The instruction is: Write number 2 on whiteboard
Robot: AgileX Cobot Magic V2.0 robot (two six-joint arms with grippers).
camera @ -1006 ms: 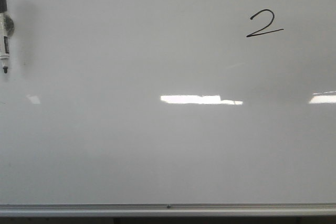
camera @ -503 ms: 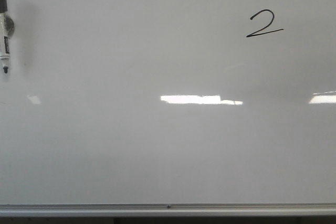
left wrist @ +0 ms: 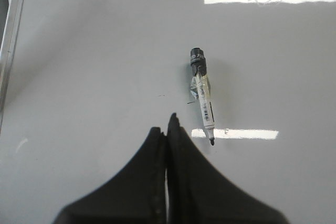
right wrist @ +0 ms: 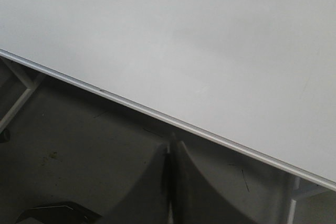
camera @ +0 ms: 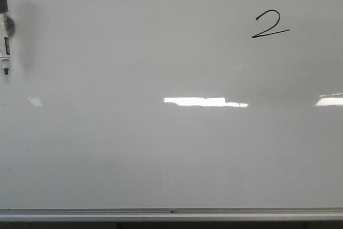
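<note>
Whiteboard (camera: 134,154) with handwritten number 2 (camera: 269,24)

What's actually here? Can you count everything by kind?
Whiteboard: 1
Marker pen: 1
Written number 2: 1
Robot grippers: 2, left gripper and right gripper, both shut and empty
Total: 5

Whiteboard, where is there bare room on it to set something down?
Most of the whiteboard is bare: the wide stretch between the marker at the left edge and the number 2 upper right, down to the frame. Nowhere is crowded.
</note>
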